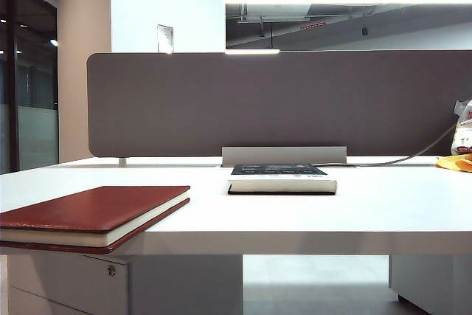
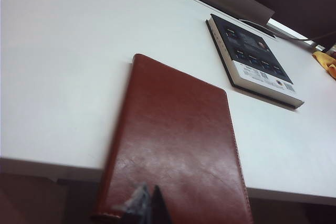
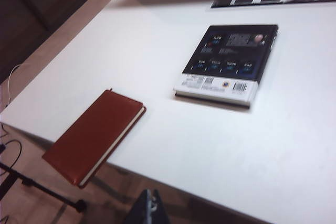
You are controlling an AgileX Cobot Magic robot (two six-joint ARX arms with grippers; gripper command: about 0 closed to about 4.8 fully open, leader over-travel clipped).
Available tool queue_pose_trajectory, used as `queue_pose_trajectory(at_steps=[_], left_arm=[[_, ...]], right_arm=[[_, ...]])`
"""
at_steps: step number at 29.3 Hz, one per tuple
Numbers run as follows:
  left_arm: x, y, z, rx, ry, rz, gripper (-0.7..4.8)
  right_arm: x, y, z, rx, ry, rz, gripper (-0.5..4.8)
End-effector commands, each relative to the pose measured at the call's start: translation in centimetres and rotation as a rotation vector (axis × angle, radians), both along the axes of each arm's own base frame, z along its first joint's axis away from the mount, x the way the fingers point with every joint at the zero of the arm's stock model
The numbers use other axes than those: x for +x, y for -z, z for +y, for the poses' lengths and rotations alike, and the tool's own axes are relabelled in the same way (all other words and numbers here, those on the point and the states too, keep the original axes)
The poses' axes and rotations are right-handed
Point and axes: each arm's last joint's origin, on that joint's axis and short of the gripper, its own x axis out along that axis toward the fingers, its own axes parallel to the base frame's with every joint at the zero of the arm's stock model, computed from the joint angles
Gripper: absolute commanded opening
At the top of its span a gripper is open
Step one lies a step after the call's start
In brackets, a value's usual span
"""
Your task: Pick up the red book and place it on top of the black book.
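Note:
The red book (image 1: 88, 212) lies flat at the table's front left corner, with its near end hanging past the edge. The black book (image 1: 280, 179), with thick white page edges, lies flat near the middle of the table, further back. Neither gripper shows in the exterior view. In the left wrist view my left gripper (image 2: 148, 203) is shut and empty, over the overhanging end of the red book (image 2: 173, 145), with the black book (image 2: 252, 59) beyond. My right gripper (image 3: 149, 203) is shut and empty, off the table's front edge, apart from the red book (image 3: 94, 135) and the black book (image 3: 228, 61).
A grey partition panel (image 1: 273, 101) closes off the back of the white table (image 1: 383, 212). A grey cable box (image 1: 284, 156) stands just behind the black book. A yellow object (image 1: 453, 161) and a packet (image 1: 463, 130) sit at the far right. A drawer cabinet (image 1: 110, 285) stands under the table.

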Motion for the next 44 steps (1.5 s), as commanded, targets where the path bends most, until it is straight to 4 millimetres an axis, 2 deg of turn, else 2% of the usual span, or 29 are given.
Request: queue_pose_trajectory(at_steps=[1, 9, 15, 19, 29, 44], left_arm=[[-0.1, 0.3, 0.0, 0.002, 0.01, 0.031, -0.05], [-0.1, 0.3, -0.1, -0.02, 0.044, 0.042, -0.04], [0.1, 0.7, -0.3, -0.083, 0.088, 0.116, -0.05], [0.3, 1.0, -0.4, -0.09, 0.102, 0.159, -0.04], [0.3, 1.1, -0.4, -0.102, 0.102, 0.184, -0.04], [0.8, 1.6, -0.4, -0.115, 0.095, 0.267, -0.04]], right_arm=[[0.3, 0.0, 0.4, 0.009, -0.062, 0.024, -0.06], [0.7, 0.1, 1.4, 0.004, -0.153, 0.045, -0.06], [0.7, -0.1, 1.9, 0.002, -0.187, 0.016, -0.06], [0.6, -0.4, 1.9, 0.006, -0.187, 0.006, -0.06], [-0.7, -2.9, 1.6, -0.005, -0.186, -0.057, -0.06], [-0.9, -2.8, 1.5, -0.015, -0.185, -0.037, -0.06]])
